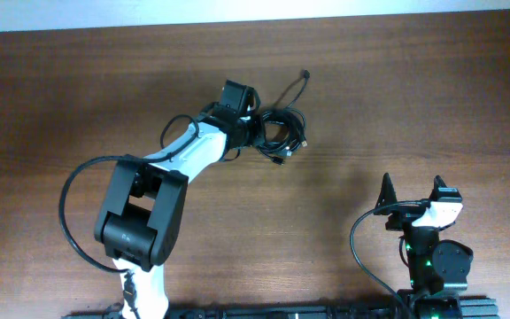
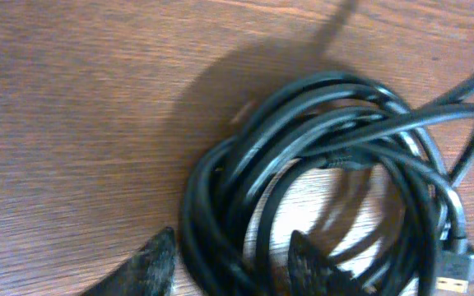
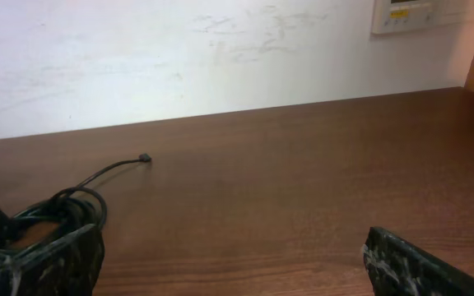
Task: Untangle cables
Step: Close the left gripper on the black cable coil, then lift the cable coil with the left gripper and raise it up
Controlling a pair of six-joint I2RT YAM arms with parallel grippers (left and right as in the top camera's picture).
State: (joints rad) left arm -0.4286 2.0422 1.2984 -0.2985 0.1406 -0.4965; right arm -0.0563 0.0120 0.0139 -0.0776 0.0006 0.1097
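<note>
The cables [image 1: 282,131] lie as one coiled black bundle on the wooden table [image 1: 414,80], back of centre. One loose end with a small plug [image 1: 305,74] trails away towards the far edge. My left gripper [image 1: 259,133] is at the bundle's left side. In the left wrist view the cables [image 2: 327,164] fill the right part of the frame, and the left gripper [image 2: 233,234] is open with its fingers astride several strands; bare wood shows beside the right finger. A gold-tipped plug [image 2: 459,267] lies at the coil's right. My right gripper [image 1: 412,180] stands open and holds nothing, well away at the front right.
In the right wrist view, the right gripper [image 3: 230,238] looks along the table at the cables [image 3: 64,210] and the trailing plug [image 3: 145,157], with a white wall [image 3: 220,57] behind. The left arm's white body [image 1: 149,204] lies across the table's left-centre.
</note>
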